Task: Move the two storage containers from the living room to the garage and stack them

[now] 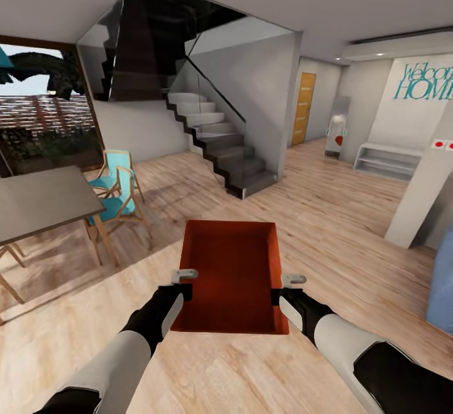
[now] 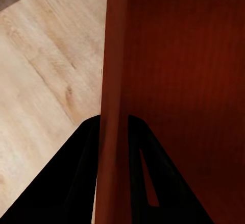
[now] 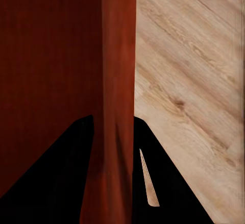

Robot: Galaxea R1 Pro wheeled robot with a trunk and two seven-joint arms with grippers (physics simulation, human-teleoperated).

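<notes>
A matte orange-red rectangular open-topped storage container (image 1: 231, 272) hangs above the light wood plank floor (image 1: 327, 212) of the living room, carried between the two arms. The left gripper (image 1: 183, 283) is clamped on the container's left long wall, and the right gripper (image 1: 282, 288) is clamped on its right long wall, both near the end closest to the robot. In the left wrist view the black fingers (image 2: 81, 183) straddle the thin orange-red wall (image 2: 113, 81), one outside over the planks and one inside the bin. The right wrist view shows the same grip mirrored: black fingers (image 3: 66, 173) on either side of the wall (image 3: 118, 71), the bin's inner face on one side and wood planking (image 3: 194, 81) on the other.

Beyond the far end of the container, a dark grey staircase with a glass balustrade (image 1: 220, 143) rises. Ahead and to the left of the left gripper stand a grey-topped dining table (image 1: 38, 203) and turquoise chairs with wooden legs (image 1: 116, 190). Ahead and to the right of the right gripper, well off, are a honey-wood door (image 1: 304, 107), a white wall with teal "Welcome HOME" lettering (image 1: 428, 80), and a low white shelf unit (image 1: 387, 161). A light blue piece of furniture (image 1: 441, 288) sits just right of the right arm.
</notes>
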